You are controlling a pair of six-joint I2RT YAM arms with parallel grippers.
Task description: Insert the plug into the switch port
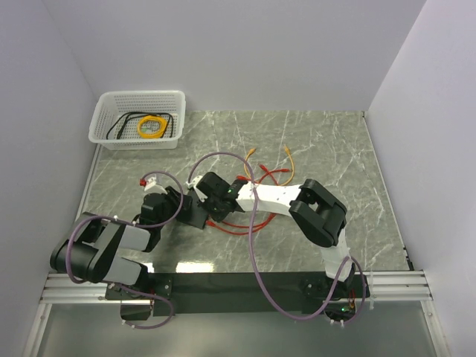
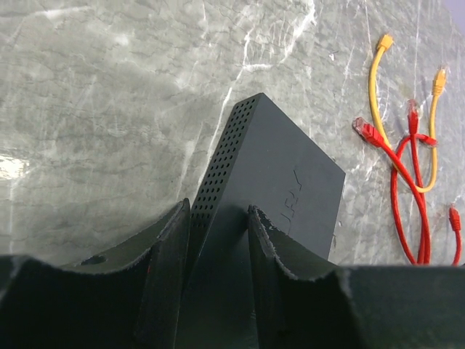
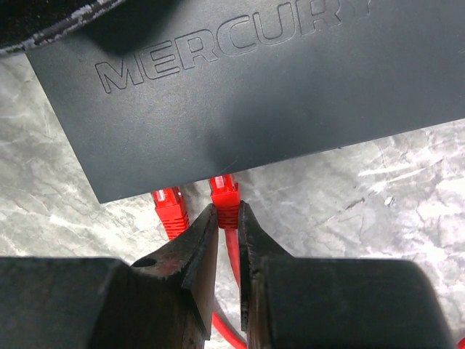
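1. Right gripper [image 3: 227,211]: the jaws are pressed together on the red boot of the plug [image 3: 224,190], pinching it from both sides. The cord runs back between the fingers and is cut off by them.
2. Plug position: near-left of the table's [image 1: 335,149] centre. Its tip meets the lower edge of the switch [image 3: 254,87], a matte-black box with raised lettering on its face. The switch port is hidden behind that edge, so how deep the plug sits cannot be told.
3. A second red connector [image 3: 171,211] lies just to the left of the plug, its tip also at the switch edge and its cord partly out of view.
4. Left gripper [image 2: 218,218]: clamped on the near end of the switch, one finger touching each side. The perforated side wall shows between and beyond the fingers. In the top view both grippers cover most of the switch.
5. Farther right, loose red cords [image 2: 407,189] and an orange-yellow cord [image 2: 374,80] lie tangled on the table, crossing one another.
6. At the far-left corner stands a white basket [image 1: 137,95] holding a yellow coil [image 1: 152,126] and a dark cable that is hard to make out.
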